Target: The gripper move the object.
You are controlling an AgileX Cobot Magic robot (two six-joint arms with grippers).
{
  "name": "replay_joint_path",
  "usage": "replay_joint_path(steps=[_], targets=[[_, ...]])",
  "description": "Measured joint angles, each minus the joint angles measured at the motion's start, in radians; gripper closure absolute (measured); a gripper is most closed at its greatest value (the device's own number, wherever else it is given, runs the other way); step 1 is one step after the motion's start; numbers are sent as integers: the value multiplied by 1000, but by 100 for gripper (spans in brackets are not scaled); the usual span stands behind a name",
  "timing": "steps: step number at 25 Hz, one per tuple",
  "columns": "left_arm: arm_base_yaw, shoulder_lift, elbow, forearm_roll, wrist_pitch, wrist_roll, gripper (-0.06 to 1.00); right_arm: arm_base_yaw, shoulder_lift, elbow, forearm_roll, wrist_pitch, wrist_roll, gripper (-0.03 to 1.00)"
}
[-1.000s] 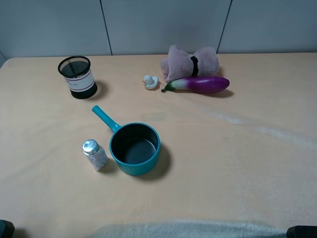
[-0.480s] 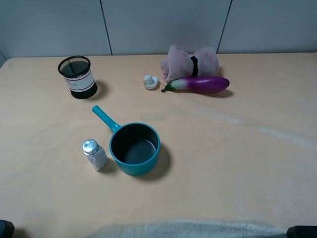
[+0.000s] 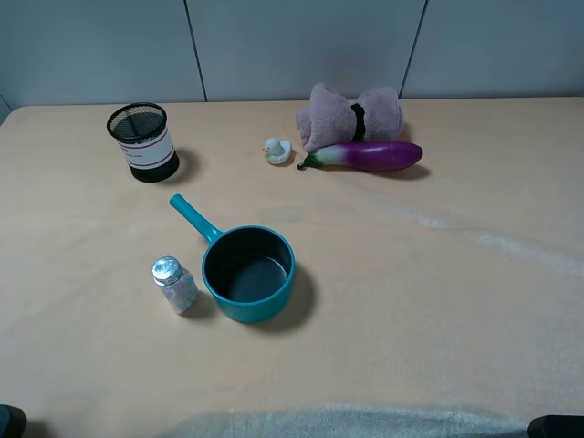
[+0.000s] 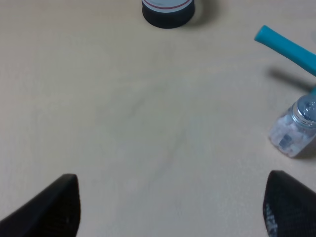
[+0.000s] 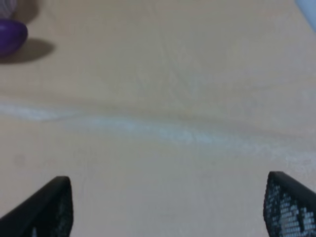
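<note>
Nothing on the table has moved since before: my left tool (image 4: 170, 207) and right tool (image 5: 168, 207) hover spread apart, the shaker (image 3: 173, 285) upright beside the pot (image 3: 248, 272).

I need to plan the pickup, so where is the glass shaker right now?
In the exterior high view the glass shaker stands upright at front left of the table, just left of the teal pot, under its handle.

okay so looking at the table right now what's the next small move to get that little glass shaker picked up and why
Probably ease the left gripper toward the shaker. Its jaws are wide open with nothing between them, and the shaker stands upright beside the teal pot, untouched, on that arm's side.
</note>
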Motion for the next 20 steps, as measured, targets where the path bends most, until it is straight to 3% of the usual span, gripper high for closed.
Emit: replay_joint_path(steps=[6,14,20], targets=[[0,0,0,0,0,0,19,1,-107,37,12,-11,-2,38],[0,0,0,0,0,0,19,159,-208,61,6,-44,-27,38],[0,0,0,0,0,0,19,177,-260,65,2,-54,-41,38]])
